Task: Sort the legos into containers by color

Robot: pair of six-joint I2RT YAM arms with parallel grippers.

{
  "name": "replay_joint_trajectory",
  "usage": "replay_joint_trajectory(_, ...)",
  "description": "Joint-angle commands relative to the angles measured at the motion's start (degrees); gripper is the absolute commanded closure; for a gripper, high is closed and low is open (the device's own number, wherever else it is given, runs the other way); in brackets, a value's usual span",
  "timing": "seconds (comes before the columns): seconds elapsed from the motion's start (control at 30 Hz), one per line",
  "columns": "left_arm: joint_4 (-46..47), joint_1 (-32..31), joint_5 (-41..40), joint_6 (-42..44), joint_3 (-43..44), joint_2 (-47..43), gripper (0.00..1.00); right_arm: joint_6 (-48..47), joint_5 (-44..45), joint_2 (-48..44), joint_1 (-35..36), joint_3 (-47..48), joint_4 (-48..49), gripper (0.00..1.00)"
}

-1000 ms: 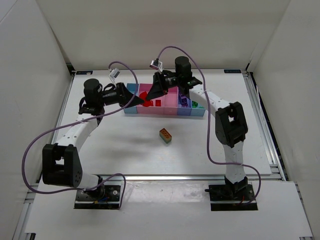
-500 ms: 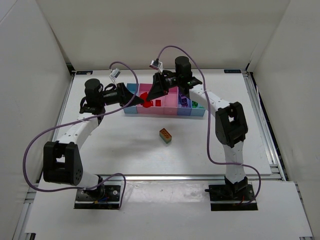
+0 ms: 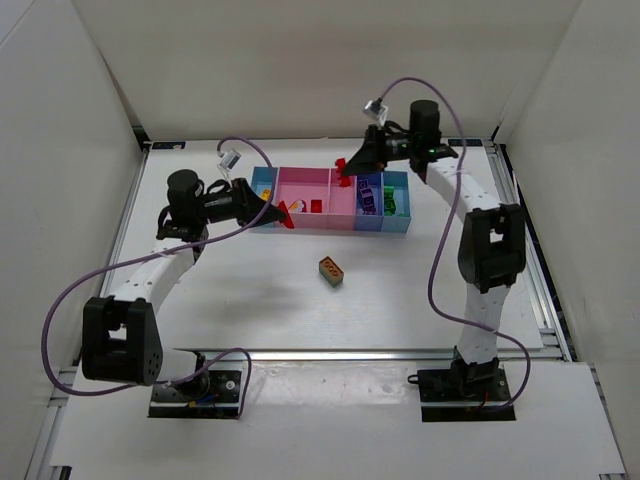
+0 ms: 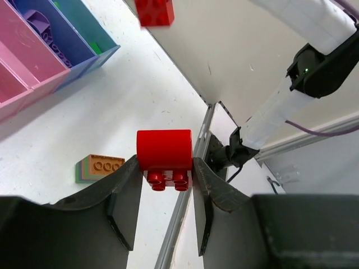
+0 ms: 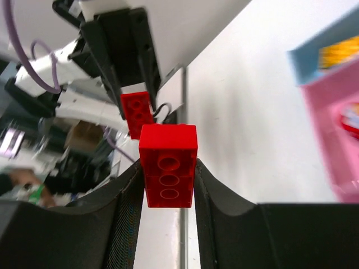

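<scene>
Left gripper (image 3: 283, 212) clamps a red lego (image 4: 164, 148) at the containers' (image 3: 340, 224) 8 o'clock; right gripper (image 3: 345, 168) pinches another red lego (image 5: 168, 145) at 12 — carry step. Next (judged): drop both in the wide pink bin (image 3: 300, 184).

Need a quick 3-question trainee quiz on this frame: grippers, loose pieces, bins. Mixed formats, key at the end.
1. True or false: the left gripper is shut on one red brick, and the right gripper is shut on another red brick.
2. Where does the orange-topped chunk lie? A: in a pink bin. B: on the table, on the arms' side of the row of bins. C: between the right arm's fingers.
3. What colour are the bricks in the dark blue bin?

Key: 1 true; 2 B; 3 purple.
</scene>
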Motion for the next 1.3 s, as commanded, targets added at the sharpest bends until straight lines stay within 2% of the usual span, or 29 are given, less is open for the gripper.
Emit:
replay_joint_trajectory(0.0,-1.2,0.5,1.0,2.6,-0.3,-2.4,0.84,-4.7,-0.1,-5.3,-2.7,-1.3,-4.1,0.88)
replay_joint_trajectory(0.13,-2.1,0.5,-2.2,5.4,3.8,2.8,0.83,-13.0,0.4,-7.5,-4.1,-2.1,-11.2,0.88)
replay_joint_trajectory(0.23,-6.8,0.4,-6.5,9.6,9.1,7.0,0.83,-19.6,2.2,-9.5,-4.4,-2.3,-18.0,0.88)
replay_joint_trajectory(0.33,-13.8,-0.9,-13.4,17.0,16.6,12.0,0.84,-24.5,5.1,-12.0,-4.8,-3.4,-23.1,0.89)
replay_joint_trajectory(0.43,-17.1,-3.3,-21.8,21.5,20.2,15.1,0.84,-27.4,9.1,-13.9,-4.8,-5.6,-25.8,0.89)
replay_joint_trajectory(0.63,-24.8,-7.6,-33.0,26.6,30.0,24.6,0.83,-31.6,15.9,-16.2,-5.0,-6.1,-29.6,0.89)
replay_joint_trajectory(0.77,-25.8,-9.6,-37.6,27.6,33.0,29.4,0.7,-32.9,18.8,-15.9,-5.0,-4.5,-30.7,0.89)
replay_joint_trajectory(0.87,-27.6,-9.7,-39.9,25.9,36.7,33.9,0.69,-33.4,19.7,-14.4,-5.0,-3.7,-30.9,0.88)
replay_joint_trajectory(0.97,-27.6,-9.9,-42.1,26.3,37.9,35.7,0.61,-34.0,20.9,-12.8,-5.0,-2.5,-31.1,0.88)
replay_joint_trajectory(1.1,-28.1,-9.8,-42.0,27.1,40.3,36.2,0.36,-34.4,22.3,-9.0,-4.5,0.5,-30.4,0.88)
replay_joint_trajectory(1.2,-27.8,-9.0,-38.3,25.5,40.6,34.4,0.26,-35.1,24.5,-6.3,-2.7,4.3,-30.4,0.88)
replay_joint_trajectory(1.27,-28.3,-7.2,-32.3,22.5,40.9,32.5,0.09,-35.6,26.8,-3.4,-1.7,8.0,-30.9,0.88)
